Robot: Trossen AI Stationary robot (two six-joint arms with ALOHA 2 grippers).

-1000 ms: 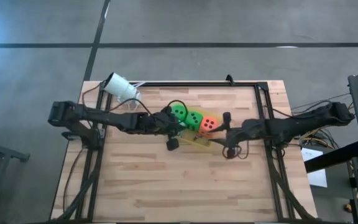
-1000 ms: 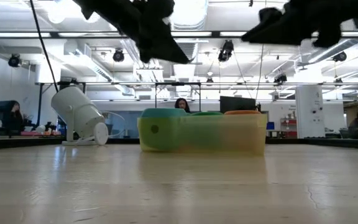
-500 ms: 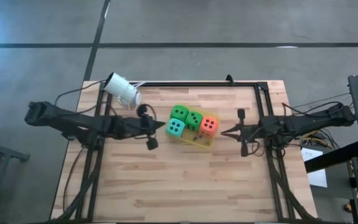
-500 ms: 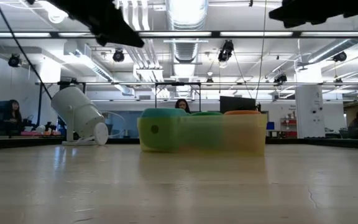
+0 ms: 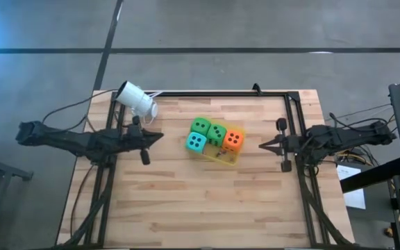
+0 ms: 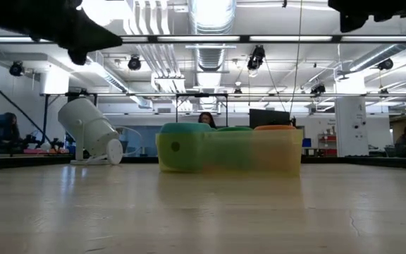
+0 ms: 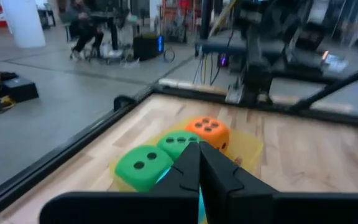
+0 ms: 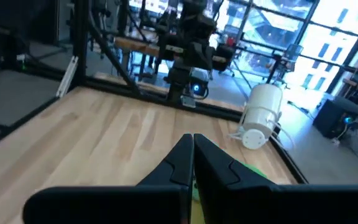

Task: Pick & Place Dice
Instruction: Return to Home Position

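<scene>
- High view: the four dice (image 5: 217,133) sit packed in the yellow bin (image 5: 222,158) mid-table. The left gripper (image 5: 158,137) and right gripper (image 5: 262,146) hang well apart from it, one on either side. Homing well probably means drawing each arm straight outward and level.
- Low view: both arms are high above the bin. The white camera (image 6: 90,130) near the left arm's path looks the likeliest snag.
- Left wrist view: fingers pressed together, empty, pointing at the dice.
- Right wrist view: fingers pinched together, holding nothing, with bare table (image 8: 104,143) ahead.
</scene>
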